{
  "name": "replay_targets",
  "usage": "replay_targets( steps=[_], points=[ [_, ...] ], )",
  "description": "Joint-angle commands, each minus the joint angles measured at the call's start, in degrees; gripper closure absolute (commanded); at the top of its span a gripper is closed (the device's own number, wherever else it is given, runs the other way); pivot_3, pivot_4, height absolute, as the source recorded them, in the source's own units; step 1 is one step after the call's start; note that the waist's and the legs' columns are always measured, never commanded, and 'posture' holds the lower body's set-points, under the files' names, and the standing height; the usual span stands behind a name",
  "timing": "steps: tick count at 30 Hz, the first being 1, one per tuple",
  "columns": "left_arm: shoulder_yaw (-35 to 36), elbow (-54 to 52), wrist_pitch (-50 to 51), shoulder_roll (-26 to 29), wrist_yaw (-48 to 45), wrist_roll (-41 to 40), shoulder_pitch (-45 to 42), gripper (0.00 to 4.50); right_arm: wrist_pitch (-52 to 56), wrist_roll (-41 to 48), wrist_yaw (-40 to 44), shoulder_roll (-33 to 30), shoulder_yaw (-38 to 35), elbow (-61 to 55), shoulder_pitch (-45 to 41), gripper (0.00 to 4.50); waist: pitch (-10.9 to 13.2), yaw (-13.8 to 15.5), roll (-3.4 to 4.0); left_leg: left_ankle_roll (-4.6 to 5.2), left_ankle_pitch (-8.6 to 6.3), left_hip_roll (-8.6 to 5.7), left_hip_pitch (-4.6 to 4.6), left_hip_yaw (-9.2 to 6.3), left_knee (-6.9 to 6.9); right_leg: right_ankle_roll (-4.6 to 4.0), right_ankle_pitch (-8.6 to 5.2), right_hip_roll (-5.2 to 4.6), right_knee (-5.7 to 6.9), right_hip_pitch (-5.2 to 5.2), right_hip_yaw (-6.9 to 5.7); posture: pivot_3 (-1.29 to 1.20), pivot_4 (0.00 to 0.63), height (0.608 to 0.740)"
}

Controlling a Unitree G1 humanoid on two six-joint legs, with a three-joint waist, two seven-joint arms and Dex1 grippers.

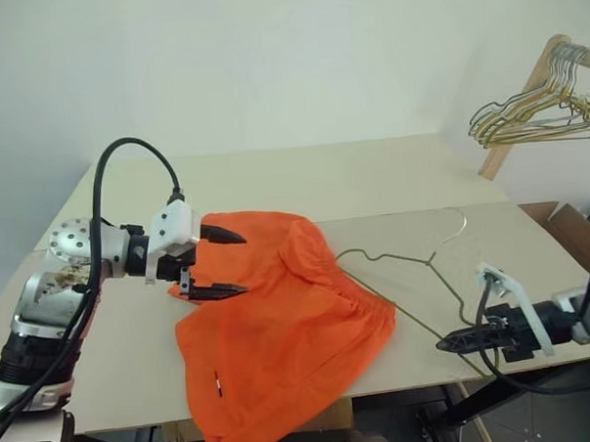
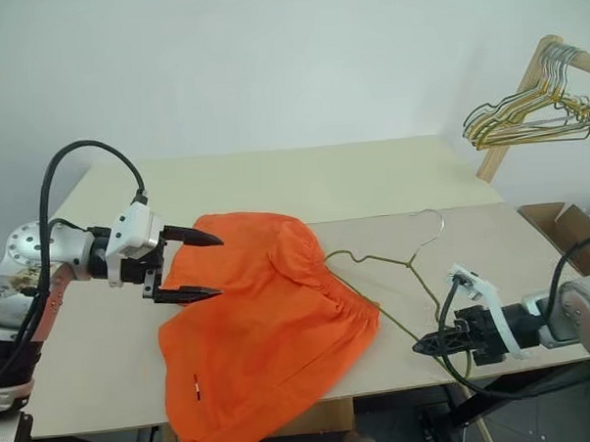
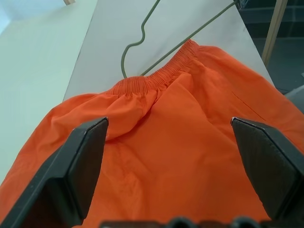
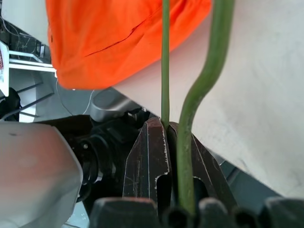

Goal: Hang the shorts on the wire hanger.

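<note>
L gripper (image 1: 224, 262), two black fingers spread wide, nothing between them; hovering over the upper-left part of the bright orange cloth shorts (image 1: 280, 329), fingertips pointing toward the R side. In L wrist view, both fingers (image 3: 83, 166) framing orange cloth, gathered elastic waistband beyond.

R gripper (image 1: 449, 343) at near-right table edge, fingers clamped tight on the thin dull olive-grey wire hanger (image 1: 415, 274); in R wrist view, wire (image 4: 165, 61) running up out of the pinched tips.

Hanger held up over the pale beige tabletop (image 1: 372, 178), curved hook toward the far side, one corner tucked under or into the waistband, can't tell which. Shorts spread flat mid-table, lower hem drooping over the near edge, small white tag on the front.

Far right: bunch of gold, green and grey wire hangers (image 1: 535, 113) on a wooden rack. Brown cardboard box (image 1: 570, 229) on the floor beside the table.
</note>
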Motion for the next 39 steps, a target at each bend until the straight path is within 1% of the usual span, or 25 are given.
replay_targets(
  steps=[1, 6, 9, 13, 16, 19, 21, 24, 26, 32, 36, 39],
  points=[
    [2.3, -1.5, 0.4, 1.3, 0.9, -1.2, 0.2, 0.02, -2.1, 0.3, 2.0, -2.0, 3.1, -2.0, -1.7, 4.50, 0.0, 0.2, 0.00, 0.00, 0.00, 0.01, -0.01, 0.00, 0.00, 0.00, 0.00, 0.02, 0.00, -0.03, 0.00, 0.01, 0.000, 0.740],
    [2.8, -2.1, 0.3, 1.4, 1.7, -1.4, 1.1, 0.02, -3.9, 0.7, 4.3, -4.9, 4.8, -2.2, 0.0, 4.50, 0.0, 1.2, 0.00, 0.00, 0.00, -0.01, -0.01, 0.01, 0.03, 0.00, 0.00, -0.01, -0.01, 0.01, 0.00, 0.03, 0.000, 0.740],
    [3.0, -2.6, 0.2, 1.2, 2.0, -1.4, 2.0, 0.02, -5.5, -0.7, 4.7, -6.5, 6.2, -0.8, 0.4, 4.50, 0.0, 1.5, 0.00, 0.00, 0.00, -0.01, -0.01, 0.01, 0.05, 0.00, 0.00, -0.01, -0.02, 0.01, 0.00, 0.03, 0.000, 0.740],
    [2.7, -3.1, 0.1, 0.8, 2.6, -1.3, 2.5, 0.02, -6.9, -3.5, 5.4, -6.1, 10.3, 3.0, -2.7, 4.50, 0.0, 1.7, 0.00, 0.00, 0.00, -0.01, 0.00, 0.01, 0.08, 0.00, 0.00, 0.00, -0.02, 0.03, -0.01, 0.04, 0.000, 0.740],
    [2.8, -3.5, 0.1, 1.1, 2.7, -1.4, 2.8, 0.02, -7.6, -2.7, 9.2, -7.6, 12.0, 3.0, -3.6, 4.50, 0.0, 1.8, 0.00, 0.00, 0.00, 0.00, 0.00, 0.02, 0.08, 0.00, 0.00, 0.01, -0.01, 0.01, -0.01, 0.05, 0.000, 0.740],
    [3.4, -3.5, -0.1, 1.7, 2.2, -1.7, 3.2, 0.02, -7.8, 0.9, 14.9, -11.6, 9.9, 0.2, -0.7, 4.50, 0.0, 2.4, 0.06, 0.02, -0.01, -0.02, -0.04, 0.02, 0.09, 0.00, 0.00, 0.00, -0.03, -0.02, -0.02, 0.05, 0.000, 0.740],
    [3.3, -3.5, -0.3, 1.8, 2.3, -1.7, 3.7, 0.02, -8.9, 1.8, 16.7, -12.8, 9.3, -1.4, 0.4, 4.50, 0.1, 2.7, 0.07, 0.04, -0.03, -0.01, -0.04, 0.02, 0.09, 0.00, 0.00, 0.00, -0.05, -0.02, -0.02, 0.06, 0.000, 0.740],
    [2.8, -4.0, -0.5, 1.8, 2.7, -1.7, 4.5, 0.02, -9.7, 2.1, 17.4, -11.6, 9.8, -2.2, -0.4, 4.50, 0.0, 2.7, 0.06, 0.05, -0.03, 0.02, 0.00, 0.03, 0.17, 0.00, 0.00, 0.02, -0.04, 0.05, -0.03, 0.07, 0.000, 0.740],
    [2.9, -4.4, -0.4, 2.1, 2.7, -2.0, 4.6, 0.02, -10.9, 0.3, 17.1, -9.7, 11.1, -0.9, -1.8, 4.50, 0.0, 2.8, 0.06, 0.05, -0.03, 0.04, 0.01, 0.02, 0.19, 0.00, 0.01, 0.05, -0.03, 0.08, -0.04, 0.08, 0.000, 0.740],
    [4.0, -4.8, -0.8, 3.3, 3.1, -1.7, 5.5, 0.02, -11.2, -3.8, 16.1, -1.8, 16.3, 7.0, -10.0, 4.50, 0.1, 3.0, 0.04, 0.05, -0.03, -0.01, -0.01, 0.01, 0.18, -0.01, 0.01, 0.05, -0.02, 0.01, -0.05, 0.12, 0.000, 0.740],
    [4.9, -6.3, 0.2, 4.4, 3.6, -2.6, 6.0, 0.02, -9.3, -7.0, 12.4, 4.6, 19.5, 13.5, -12.8, 4.50, 0.1, 3.6, -0.04, 0.05, -0.03, -0.02, -0.01, -0.01, 0.21, -0.02, 0.02, 0.05, -0.01, 0.03, -0.06, 0.14, 0.000, 0.740],
    [5.9, -7.3, 0.9, 5.4, 3.9, -3.3, 7.2, 0.02, -8.6, -6.9, 12.7, 5.3, 19.3, 15.0, -12.3, 4.50, 0.1, 4.5, 0.00, 0.05, -0.03, -0.12, -0.08, 0.00, 0.21, -0.01, 0.02, -0.02, -0.01, -0.05, -0.05, 0.15, 0.000, 0.740]
  ],
)
